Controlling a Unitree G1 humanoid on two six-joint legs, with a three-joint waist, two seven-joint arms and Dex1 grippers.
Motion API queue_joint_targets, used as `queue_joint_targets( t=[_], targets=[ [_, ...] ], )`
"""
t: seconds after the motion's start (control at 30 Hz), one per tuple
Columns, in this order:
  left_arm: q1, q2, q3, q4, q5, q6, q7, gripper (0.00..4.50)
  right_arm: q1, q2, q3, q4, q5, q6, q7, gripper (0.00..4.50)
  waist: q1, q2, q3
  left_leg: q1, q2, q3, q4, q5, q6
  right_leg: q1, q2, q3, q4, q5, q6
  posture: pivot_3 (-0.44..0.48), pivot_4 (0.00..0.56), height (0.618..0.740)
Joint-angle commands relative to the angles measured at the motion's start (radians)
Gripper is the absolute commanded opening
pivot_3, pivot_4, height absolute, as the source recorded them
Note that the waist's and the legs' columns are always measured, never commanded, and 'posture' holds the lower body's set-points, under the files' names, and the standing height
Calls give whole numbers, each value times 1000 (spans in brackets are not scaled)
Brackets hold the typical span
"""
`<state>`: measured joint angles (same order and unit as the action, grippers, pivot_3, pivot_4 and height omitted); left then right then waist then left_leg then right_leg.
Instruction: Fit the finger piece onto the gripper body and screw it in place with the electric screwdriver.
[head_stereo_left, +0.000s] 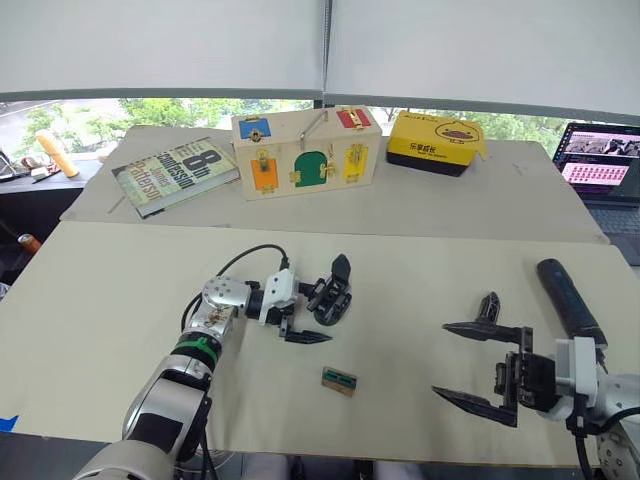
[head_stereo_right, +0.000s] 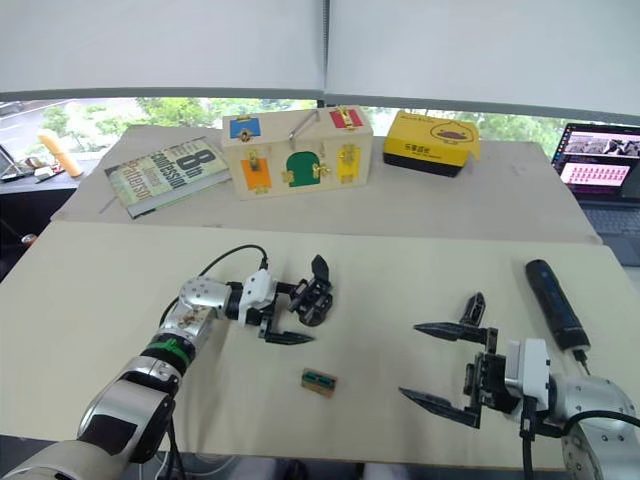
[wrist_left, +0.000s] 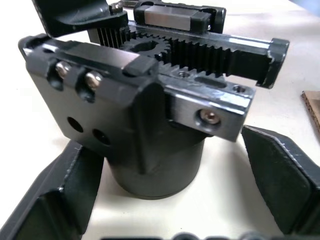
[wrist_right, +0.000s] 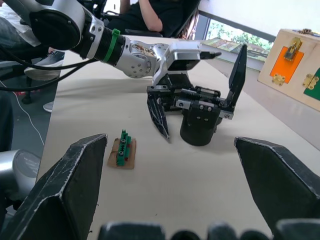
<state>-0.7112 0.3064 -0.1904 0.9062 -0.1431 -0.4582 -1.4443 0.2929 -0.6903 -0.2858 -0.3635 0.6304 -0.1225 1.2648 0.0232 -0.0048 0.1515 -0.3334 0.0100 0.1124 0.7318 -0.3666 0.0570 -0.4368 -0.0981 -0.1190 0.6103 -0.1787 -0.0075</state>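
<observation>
On the table (head_stereo_left: 100, 300), as our head camera's left eye saw it, our left hand (head_stereo_left: 318, 316) lay toward the middle with its fingers spread, one on either side of the gripper body (head_stereo_left: 333, 296); whether they touched it we could not tell. That black assembly stood with its pointed finger sticking up. Nearer the front edge, just beside the left hand, lay a small green-and-tan rectangle (head_stereo_left: 339, 380). Toward the right edge the electric screwdriver (head_stereo_left: 569, 299) lay flat, and the finger piece (head_stereo_left: 488, 307) sat between it and the table's middle, close beside the upper fingertip of our right hand (head_stereo_left: 458, 364). The right hand hovered near the front right corner, fingers wide apart and holding nothing. Along the far edge were a book (head_stereo_left: 175, 175), a wooden latch box (head_stereo_left: 305, 152) and a yellow box (head_stereo_left: 434, 141), with a laptop (head_stereo_left: 602, 162) past the far right corner.

From the left wrist, we saw the gripper body (wrist_left: 145, 110) very close: a round dark base, toothed racks and a gear on top, silver screw heads on its face. Our left fingers (wrist_left: 45, 200) stood apart on both sides of it.

From the right wrist, our spread right fingers (wrist_right: 60, 190) framed the left hand (wrist_right: 200, 100) around the gripper body (wrist_right: 200, 117), with the green-and-tan rectangle (wrist_right: 122, 150) lying apart from them.
</observation>
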Motion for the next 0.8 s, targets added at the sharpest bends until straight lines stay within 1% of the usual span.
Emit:
queue_joint_targets(
  t=[0.03,0.07,0.13,0.27,0.37,0.43,0.53,0.63,0.8],
  targets=[
    [17,1,8,20,18,-34,17,2699,2,-7,-26,-37,18,-5,-3,4500,0,0,0,0,0,0,0,0,0,0,0,0,0,0,0,0,150,740],
    [30,7,13,4,11,-30,14,2278,3,-6,-25,-36,18,-6,-3,4500,0,0,0,0,0,0,0,0,0,0,0,0,0,0,-1,0,150,740],
    [58,16,21,-40,-2,-19,12,2283,5,-3,-23,-37,15,-9,-5,4500,-2,0,0,1,1,0,0,0,0,0,0,0,0,1,-1,0,150,740],
    [152,29,38,-233,-49,98,48,2283,8,3,-20,-35,13,-12,-8,4500,-13,0,0,1,3,0,0,0,0,-1,0,0,0,1,-1,0,150,740],
    [264,33,39,-477,-57,241,157,2283,16,8,-19,-33,11,-18,-6,4500,-12,1,0,0,3,0,0,0,0,-1,1,0,0,1,-1,0,150,740],
    [323,29,38,-610,-59,326,229,2283,20,10,-20,-30,10,-21,-4,4500,-11,1,0,0,3,-1,0,0,0,-1,0,0,-1,1,-1,0,150,740],
    [397,12,31,-751,-37,417,349,2283,22,15,-17,-26,6,-25,-4,4500,-2,1,0,-1,3,-2,0,0,1,-1,-1,0,0,1,-1,0,150,740],
    [443,-1,11,-809,1,461,436,2283,21,20,-14,-27,3,-26,-10,4500,4,1,0,0,3,-2,0,0,1,-1,-2,0,0,1,-1,0,150,740],
    [472,-13,-17,-826,21,469,491,2283,21,22,-15,-28,0,-26,-12,4500,12,1,0,0,3,-2,0,0,1,-1,-2,0,0,1,-1,0,150,740]
  ],
)
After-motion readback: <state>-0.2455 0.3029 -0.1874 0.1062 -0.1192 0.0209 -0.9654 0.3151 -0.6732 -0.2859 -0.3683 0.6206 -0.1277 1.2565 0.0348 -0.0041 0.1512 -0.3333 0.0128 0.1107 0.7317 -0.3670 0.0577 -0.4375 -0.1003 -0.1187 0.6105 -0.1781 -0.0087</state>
